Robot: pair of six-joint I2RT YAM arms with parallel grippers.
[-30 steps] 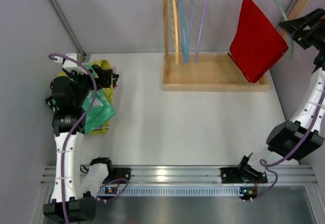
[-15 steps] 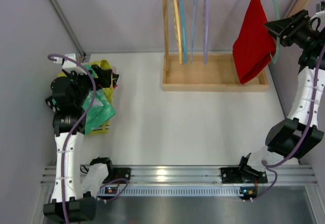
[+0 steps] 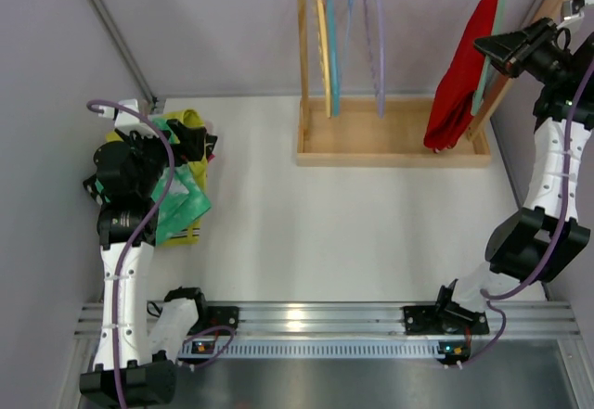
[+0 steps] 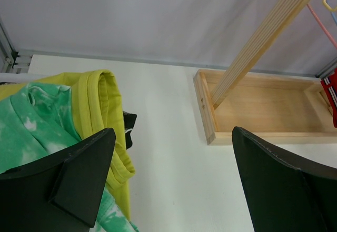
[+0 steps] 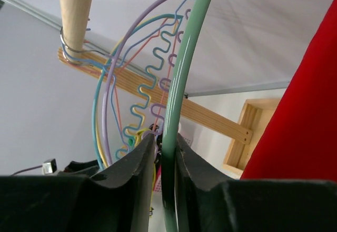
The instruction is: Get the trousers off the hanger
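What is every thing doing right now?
Red trousers: draped over the mint hanger.
Mint hanger: gripped by the right gripper.
Right gripper: shut on the hanger.
Left gripper: open, empty.
Yellow trousers: lying on the table.
Green trousers: lying atop the yellow ones.

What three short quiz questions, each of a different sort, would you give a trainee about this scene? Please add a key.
1. True or false: the red trousers are held by the left gripper.
2. Choose one: what does the right gripper pinch? A) the pale green hanger; B) the wooden rail; C) the red trousers.
3. Fill in: near the yellow trousers and the green trousers, the left gripper stands ___ (open or shut).

Key: 1 false, they hang on the pale green hanger; 2 A; 3 open.
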